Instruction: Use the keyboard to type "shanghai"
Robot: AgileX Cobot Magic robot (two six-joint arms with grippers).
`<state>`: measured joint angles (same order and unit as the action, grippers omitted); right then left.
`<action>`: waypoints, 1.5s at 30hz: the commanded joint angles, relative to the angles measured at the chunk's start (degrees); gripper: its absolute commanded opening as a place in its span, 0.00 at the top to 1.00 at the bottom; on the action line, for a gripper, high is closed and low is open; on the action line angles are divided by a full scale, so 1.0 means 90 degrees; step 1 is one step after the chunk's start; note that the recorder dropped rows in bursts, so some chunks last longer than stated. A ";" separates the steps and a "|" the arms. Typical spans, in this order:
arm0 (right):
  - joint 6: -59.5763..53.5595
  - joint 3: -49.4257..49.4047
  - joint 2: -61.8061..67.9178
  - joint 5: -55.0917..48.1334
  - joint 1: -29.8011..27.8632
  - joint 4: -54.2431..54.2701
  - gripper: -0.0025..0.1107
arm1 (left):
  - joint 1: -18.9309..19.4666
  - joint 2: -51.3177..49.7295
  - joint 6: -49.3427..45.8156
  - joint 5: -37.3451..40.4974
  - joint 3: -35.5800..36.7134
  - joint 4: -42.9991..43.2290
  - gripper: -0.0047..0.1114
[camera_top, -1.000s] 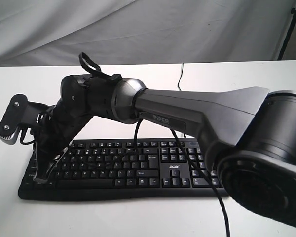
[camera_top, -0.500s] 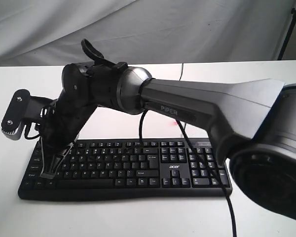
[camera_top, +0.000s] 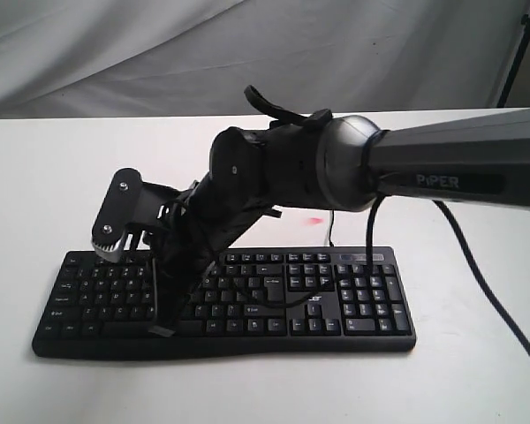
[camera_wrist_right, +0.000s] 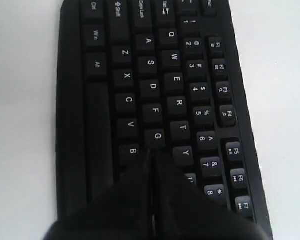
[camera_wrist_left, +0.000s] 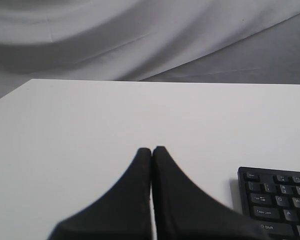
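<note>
The black keyboard (camera_top: 353, 300) with its white "acer" logo lies along the front of the white table (camera_top: 53, 177). My right arm reaches across it from the right. Its gripper (camera_top: 162, 329) is shut and empty, and points down at the letter keys left of the middle. In the right wrist view the keyboard (camera_wrist_right: 110, 75) runs down the middle of the frame, and the gripper's (camera_wrist_right: 153, 151) tips sit just beside the G key (camera_wrist_right: 157, 136), hiding the key beyond it. My left gripper (camera_wrist_left: 151, 149) is shut and empty over bare table, off the keyboard's (camera_wrist_left: 277, 200) Esc corner.
A grey cloth backdrop (camera_top: 159, 53) hangs behind the table. A black stand leg (camera_top: 518, 53) rises at the back right. The right arm's black cable (camera_top: 486, 291) trails down over the table right of the keyboard. A small pink mark (camera_top: 314, 219) lies behind the keyboard.
My right arm has swung to the right along the keyboard, carrying its shut gripper from the far left end of the keys to the letters nearer the middle.
</note>
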<state>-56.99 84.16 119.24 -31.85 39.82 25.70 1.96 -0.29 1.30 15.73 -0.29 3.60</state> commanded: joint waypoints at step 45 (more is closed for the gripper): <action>-0.1209 -0.0229 0.0346 0.0257 -0.0059 0.1017 0.98 | -0.0024 0.0032 0.0010 -0.0055 0.0033 -0.0004 0.95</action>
<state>-67.44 82.28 122.40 -30.27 39.43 34.31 1.96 -0.29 1.30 15.73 -0.29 3.60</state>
